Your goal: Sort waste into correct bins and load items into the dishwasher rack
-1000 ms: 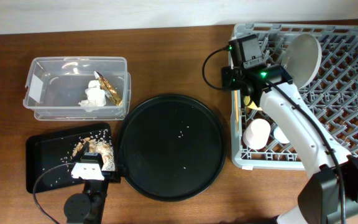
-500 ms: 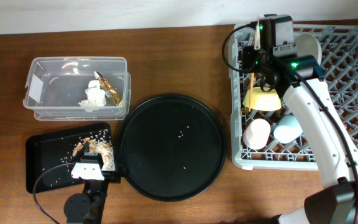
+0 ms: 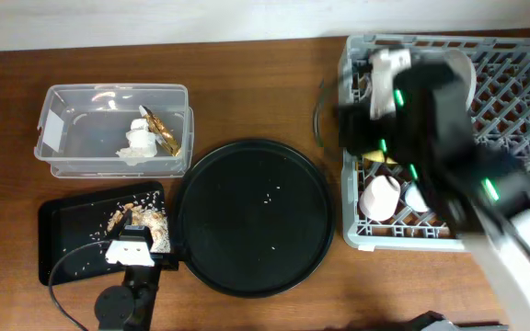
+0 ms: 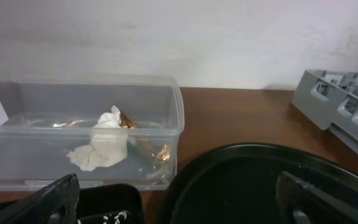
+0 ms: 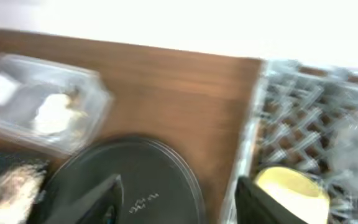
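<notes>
The grey dishwasher rack (image 3: 523, 138) holds the pale plate (image 3: 460, 78), the yellow bowl (image 3: 381, 156), the pink cup (image 3: 382, 196) and the blue cup (image 3: 418, 197). My right arm (image 3: 431, 119) is a blur above the rack's left half. The right gripper (image 5: 179, 202) is open and empty, with the yellow bowl (image 5: 291, 186) by its right finger. I cannot make out the chopsticks. The clear box (image 3: 109, 129) contains the white napkin (image 3: 139, 141) and the gold wrapper (image 3: 165, 133). The left gripper (image 3: 136, 234) stands open over the flat black tray (image 3: 67, 234), beside brown scraps (image 3: 127, 214).
A large round black tray (image 3: 251, 216) with a few crumbs lies between the bins and the rack. In the left wrist view the open left gripper (image 4: 179, 205) faces the clear box (image 4: 160, 112) and the round tray's rim (image 4: 241, 155). Bare wood runs along the far edge.
The right arm has risen from the rack's far left corner and is now motion-blurred. Its jaws, shut before, have opened. The left arm has not moved.
</notes>
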Robot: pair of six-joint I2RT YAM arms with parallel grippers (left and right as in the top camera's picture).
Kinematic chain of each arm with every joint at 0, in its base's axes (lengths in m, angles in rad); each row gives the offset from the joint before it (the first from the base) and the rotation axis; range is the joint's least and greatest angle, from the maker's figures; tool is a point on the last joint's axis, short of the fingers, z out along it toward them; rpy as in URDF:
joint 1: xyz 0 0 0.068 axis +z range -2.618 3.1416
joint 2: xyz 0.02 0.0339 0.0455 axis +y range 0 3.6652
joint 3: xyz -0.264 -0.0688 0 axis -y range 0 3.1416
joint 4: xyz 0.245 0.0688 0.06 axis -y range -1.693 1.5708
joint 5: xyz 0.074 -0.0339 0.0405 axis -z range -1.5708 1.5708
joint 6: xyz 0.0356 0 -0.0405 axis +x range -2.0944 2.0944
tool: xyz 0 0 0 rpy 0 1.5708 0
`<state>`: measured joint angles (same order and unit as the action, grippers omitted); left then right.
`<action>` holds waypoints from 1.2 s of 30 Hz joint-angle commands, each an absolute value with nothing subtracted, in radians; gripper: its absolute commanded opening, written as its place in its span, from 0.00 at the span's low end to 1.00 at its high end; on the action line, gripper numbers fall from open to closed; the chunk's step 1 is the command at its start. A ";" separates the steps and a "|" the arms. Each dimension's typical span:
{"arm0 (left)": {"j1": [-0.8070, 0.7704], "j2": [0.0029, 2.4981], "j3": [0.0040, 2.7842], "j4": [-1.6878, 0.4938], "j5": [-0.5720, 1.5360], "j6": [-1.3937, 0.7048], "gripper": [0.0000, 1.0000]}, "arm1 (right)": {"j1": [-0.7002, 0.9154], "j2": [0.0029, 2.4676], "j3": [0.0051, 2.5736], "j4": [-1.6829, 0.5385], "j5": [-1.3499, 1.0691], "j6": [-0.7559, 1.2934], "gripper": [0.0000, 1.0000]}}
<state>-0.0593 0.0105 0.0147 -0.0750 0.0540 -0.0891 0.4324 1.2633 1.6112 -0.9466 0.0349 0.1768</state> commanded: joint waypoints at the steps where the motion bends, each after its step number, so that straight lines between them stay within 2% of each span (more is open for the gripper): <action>1: -0.054 0.005 0.009 -0.076 0.064 -0.074 0.99 | 0.608 1.166 1.623 -1.014 0.014 0.173 0.99; 5: -0.054 0.005 0.009 -0.076 0.064 -0.074 0.99 | 0.735 1.142 1.622 -1.068 -0.008 0.173 0.99; 8: -0.054 0.005 0.009 -0.076 0.064 -0.074 0.99 | 0.738 1.130 1.622 -1.208 0.067 0.154 0.98; 11: -0.054 0.005 0.009 -0.076 0.064 -0.074 0.99 | 0.738 1.018 1.622 -1.285 0.184 0.154 0.99; 13: -0.054 0.005 0.009 -0.076 0.064 -0.074 0.99 | 0.668 0.907 1.578 -1.197 0.222 0.145 0.99; 16: -0.054 0.005 0.009 -0.076 0.064 -0.074 0.99 | 0.433 0.682 1.241 -0.945 0.197 0.139 0.99; 18: -0.054 0.005 0.009 -0.076 0.064 -0.074 0.99 | 0.303 0.505 0.953 -0.805 0.091 0.139 0.99; 22: -0.054 0.005 0.009 -0.076 0.064 -0.074 0.99 | 0.161 0.151 0.505 -0.621 0.036 0.139 0.99; 25: -0.054 0.005 0.009 -0.076 0.064 -0.074 0.99 | 0.118 0.025 0.295 -0.514 0.036 0.139 0.99; 29: -0.054 0.005 0.009 -0.076 0.064 -0.074 0.99 | 0.115 0.003 0.015 -0.094 0.036 0.139 0.98; 36: -0.054 0.005 0.009 -0.076 0.064 -0.074 0.99 | 0.117 0.004 0.006 -0.078 0.033 0.139 0.98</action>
